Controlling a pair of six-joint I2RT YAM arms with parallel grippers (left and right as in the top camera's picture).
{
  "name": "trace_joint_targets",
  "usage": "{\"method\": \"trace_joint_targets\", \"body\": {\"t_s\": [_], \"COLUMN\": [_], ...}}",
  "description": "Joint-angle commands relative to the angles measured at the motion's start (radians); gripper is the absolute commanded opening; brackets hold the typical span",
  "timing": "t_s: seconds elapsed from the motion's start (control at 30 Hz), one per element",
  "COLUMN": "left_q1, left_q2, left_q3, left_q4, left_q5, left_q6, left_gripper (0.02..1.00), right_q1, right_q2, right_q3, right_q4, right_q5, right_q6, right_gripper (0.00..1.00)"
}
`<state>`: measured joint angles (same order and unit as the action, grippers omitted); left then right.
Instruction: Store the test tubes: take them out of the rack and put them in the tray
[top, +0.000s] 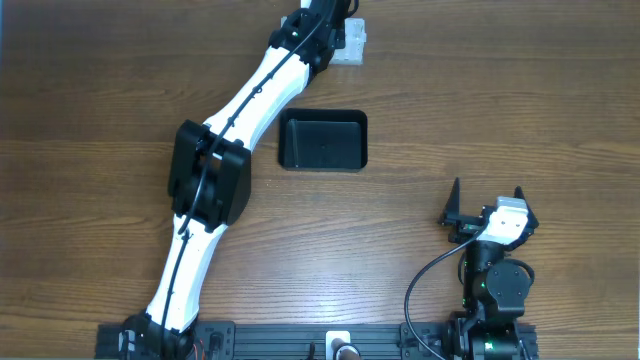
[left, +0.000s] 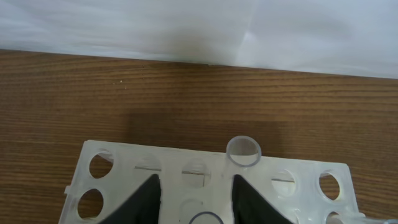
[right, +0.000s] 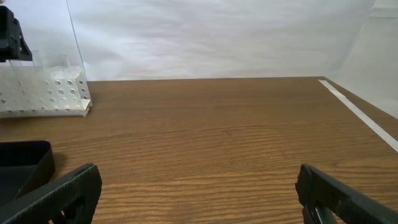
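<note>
Left gripper nearest the lens: its two dark fingers point down over the rack, spread apart, one on each side of a test tube whose rim shows between them at the frame edge. There is a gap on both sides of that rim, so the claw is released and grips nothing. A second test tube stands upright in a hole just beyond one finger, in the rack's far row. A third stands at the lower right edge of the frame. The other holes that can be seen hold no tube rim. Top view: the left arm runs long and diagonal from its base at the lower left to the far edge of the table, with its black elbow block about midway. The gripper end covers most of the clear rack, of which only one corner is exposed. The black tray lies on the table nearer the bases than the rack and just beside the white forearm, not touching it. Right gripper sits low and folded back close to its own base, well apart from tray and rack, with fingers spread wide and nothing between them. From its wrist, the right gripper faces bare wood, with the rack far off, a corner of the tray nearer, and a white tape strip along the table edge. White backdrop behind the table.
</note>
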<state>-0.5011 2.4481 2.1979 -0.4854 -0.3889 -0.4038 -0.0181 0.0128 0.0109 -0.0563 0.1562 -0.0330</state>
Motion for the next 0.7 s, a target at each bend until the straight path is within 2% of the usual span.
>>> {"method": "trace_joint_targets", "body": {"t_s": [0.03, 0.33, 0.7], "left_q1": [-0.002, -0.005, -0.007], "left_q2": [0.019, 0.019, 0.000], "left_q3": [0.023, 0.023, 0.023], "left_q4": [-0.002, -0.001, -0.001], "left_q5": [0.018, 0.017, 0.016], "left_q6": [0.009, 0.009, 0.040], "left_gripper": [0.279, 0.145, 0.119], "right_q1": [0.004, 0.004, 0.004], "right_q2": [-0.007, -0.007, -0.007], "right_q3": [-0.006, -0.006, -0.006], "right_q4": [-0.002, -0.002, -0.002], "right_q5": [-0.002, -0.002, -0.002], "right_q6": [0.002, 0.002, 0.002], "right_gripper": [0.993, 0.991, 0.993]}}
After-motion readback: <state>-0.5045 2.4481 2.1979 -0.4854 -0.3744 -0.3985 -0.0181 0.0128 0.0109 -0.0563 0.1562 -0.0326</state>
